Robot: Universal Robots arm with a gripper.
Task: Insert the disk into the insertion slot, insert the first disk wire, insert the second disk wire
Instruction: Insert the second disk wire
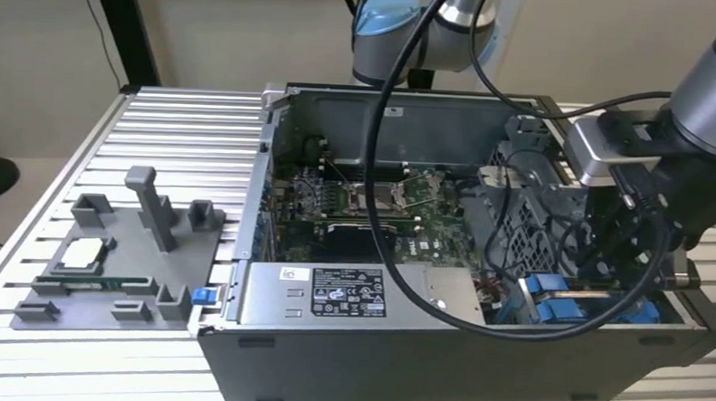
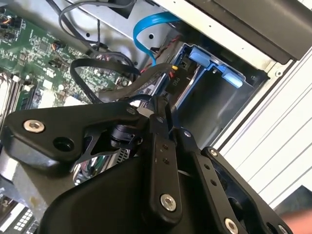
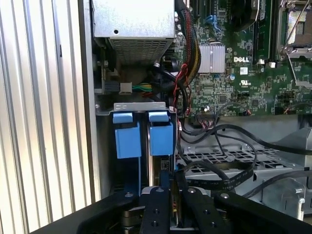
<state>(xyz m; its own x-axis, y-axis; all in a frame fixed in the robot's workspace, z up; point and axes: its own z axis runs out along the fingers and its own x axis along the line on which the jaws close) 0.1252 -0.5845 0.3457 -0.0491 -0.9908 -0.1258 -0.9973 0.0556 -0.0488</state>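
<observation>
The insertion slot (image 3: pixel 141 108) is the grey metal bay with blue rails (image 1: pixel 548 286) at the case's front corner, on the exterior view's right. Two blue plastic tabs stand in it side by side; the one nearer the motherboard (image 3: pixel 161 137) tops the disk (image 3: pixel 155 168), which sits edge-on in the bay. My gripper (image 2: pixel 161 105) reaches down at the disk's end, its black fingers (image 3: pixel 156 195) drawn close together on a black wire connector (image 2: pixel 174 80). A light blue flat wire (image 2: pixel 146 27) loops above the bay. The compartment beside it (image 2: pixel 214 105) is bare grey metal.
The motherboard (image 3: pixel 243 73) lies beside the bay, with black cable loops (image 3: pixel 229 165) over a perforated grey cage (image 3: pixel 214 157). The labelled power-supply box (image 1: pixel 342 295) fills the case's front. A grey fixture tray (image 1: pixel 113 262) sits on the slatted table (image 1: pixel 180 129) at the exterior view's left.
</observation>
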